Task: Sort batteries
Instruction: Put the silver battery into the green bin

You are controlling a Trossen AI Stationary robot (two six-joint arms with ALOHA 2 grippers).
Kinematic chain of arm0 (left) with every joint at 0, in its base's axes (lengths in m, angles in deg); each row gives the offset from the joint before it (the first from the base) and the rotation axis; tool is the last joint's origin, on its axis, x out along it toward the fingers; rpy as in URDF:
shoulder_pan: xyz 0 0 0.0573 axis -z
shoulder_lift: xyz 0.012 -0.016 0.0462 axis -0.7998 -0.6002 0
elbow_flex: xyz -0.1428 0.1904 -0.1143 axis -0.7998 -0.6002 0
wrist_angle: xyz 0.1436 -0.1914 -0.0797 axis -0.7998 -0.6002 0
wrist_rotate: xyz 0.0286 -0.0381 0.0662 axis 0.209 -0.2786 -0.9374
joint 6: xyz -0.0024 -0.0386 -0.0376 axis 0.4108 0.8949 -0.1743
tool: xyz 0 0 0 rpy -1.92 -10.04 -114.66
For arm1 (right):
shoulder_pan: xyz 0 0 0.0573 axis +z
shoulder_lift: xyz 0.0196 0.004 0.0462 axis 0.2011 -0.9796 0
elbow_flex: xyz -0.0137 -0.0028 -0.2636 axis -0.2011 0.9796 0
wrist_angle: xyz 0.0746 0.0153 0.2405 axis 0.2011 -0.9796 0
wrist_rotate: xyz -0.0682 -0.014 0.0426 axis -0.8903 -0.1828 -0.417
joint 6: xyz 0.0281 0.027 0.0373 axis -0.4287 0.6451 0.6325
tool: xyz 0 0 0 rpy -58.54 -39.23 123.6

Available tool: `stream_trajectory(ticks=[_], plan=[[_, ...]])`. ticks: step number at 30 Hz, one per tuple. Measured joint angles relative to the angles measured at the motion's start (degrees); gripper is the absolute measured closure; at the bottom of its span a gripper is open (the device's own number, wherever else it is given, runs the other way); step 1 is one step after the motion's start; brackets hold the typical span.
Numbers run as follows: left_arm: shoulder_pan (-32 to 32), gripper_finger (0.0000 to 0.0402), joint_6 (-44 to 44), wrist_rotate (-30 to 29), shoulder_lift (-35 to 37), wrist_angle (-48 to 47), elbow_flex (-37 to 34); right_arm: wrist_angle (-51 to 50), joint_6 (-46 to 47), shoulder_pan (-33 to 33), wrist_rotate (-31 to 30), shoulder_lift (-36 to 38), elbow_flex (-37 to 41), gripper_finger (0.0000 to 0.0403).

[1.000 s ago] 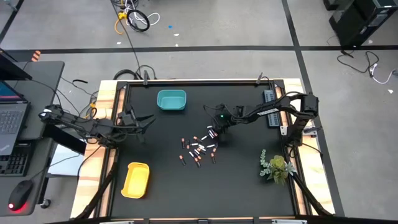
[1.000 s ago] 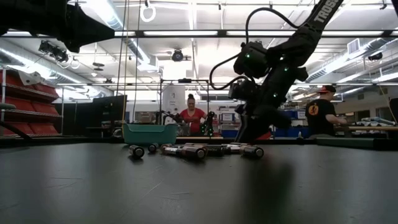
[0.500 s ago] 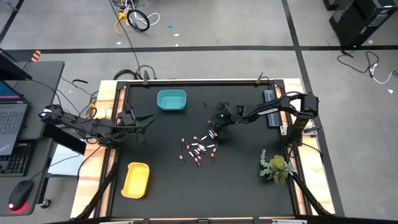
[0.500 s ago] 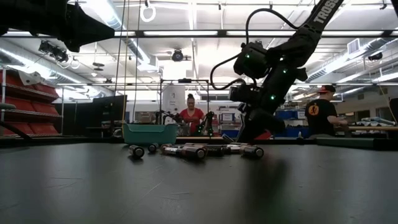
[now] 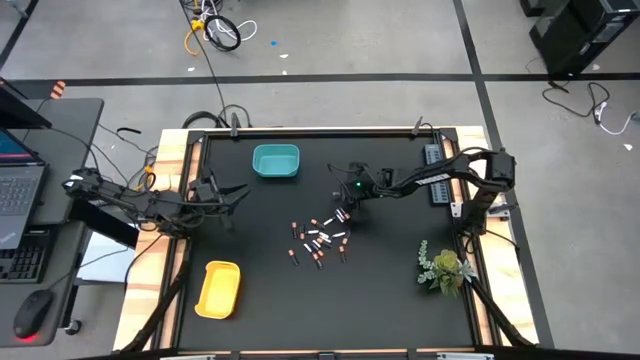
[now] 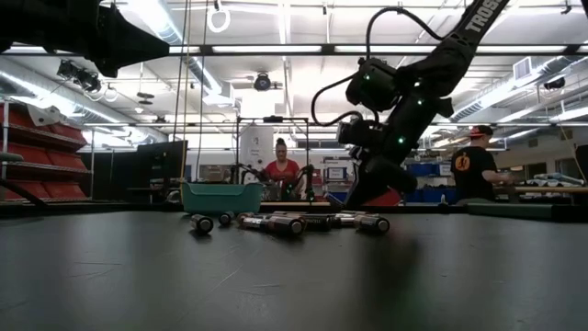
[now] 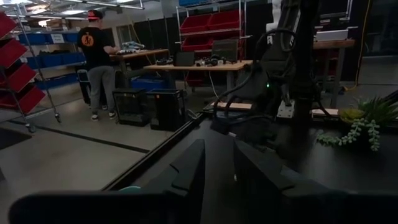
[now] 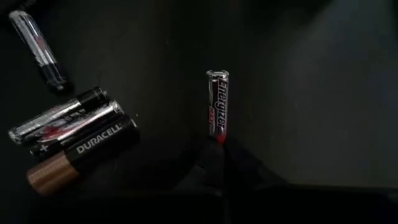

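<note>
High view showed the black table (image 5: pixel 400 290) with the right arm reaching from its far right corner toward the middle, and over the last second that arm had drawn back a little and risen from the battery pile; the right gripper (image 5: pixel 344 212) hung just above the pile's far edge, with the scattered batteries (image 5: pixel 318 240) lying below and on the near side of it; the teal bin (image 5: pixel 276 161) sat well off toward the far left of it and the yellow bin (image 5: pixel 219 288) lay farther away at the near left; the left gripper (image 5: pixel 222 200) waited at the table's left edge, well apart from all this, its fingers only slightly parted and holding nothing; in the right wrist view the pincer's tips were pressed onto the red end of a slim Energizer battery (image 8: pixel 217 107), which stood out straight ahead of them, while a Duracell battery (image 8: pixel 84 152) and silver cells lay loose to one side; I judged this a fresh pick, lifted clear, with the carry to a bin as the next step.
</note>
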Motion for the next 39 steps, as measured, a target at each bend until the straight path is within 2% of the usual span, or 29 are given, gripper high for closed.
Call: stream_trajectory(ticks=[7, 10, 18, 24, 28, 33, 36, 39], plan=[[0.0, 0.0303, 0.1, 0.0, 0.0, -0.2, 0.0, 2.8, -0.3, 0.4, -0.1, 3.5, -0.1, 0.0403], [-0.1, 0.0303, 0.0, -0.1, 0.0, -0.1, 0.0, 4.7, -0.3, 0.4, -0.1, 3.3, -2.5, 0.0403], [-2.4, 0.0303, 0.1, -1.4, -0.7, 0.2, 0.0, 2.1, -2.8, -0.5, 1.8, -3.1, -20.9, 0.0403], [-2.6, 0.0303, 0.3, -1.4, -2.3, 0.1, 0.0, -2.3, -4.6, -2.5, 3.9, -13.0, -35.2, 0.0403], [-2.5, 0.0303, 1.6, -1.5, -3.7, -0.7, 0.0, -7.2, -3.4, -3.9, 6.1, -20.0, -45.2, 0.0403], [-2.5, 0.0303, 4.3, -1.5, -4.3, -3.7, 0.0, -14.1, 0.0, -5.5, 5.4, -27.5, -56.0, 0.0403], [-2.5, 0.0302, 7.4, -3.9, -4.6, -4.6, 0.0, -17.1, 0.9, -6.5, 5.4, -30.2, -60.9, 0.0392], [-2.5, 0.0298, 8.5, -7.0, -5.0, -5.8, -0.1, -21.3, 1.2, -7.2, 5.9, -32.2, -64.0, 0.0364]])
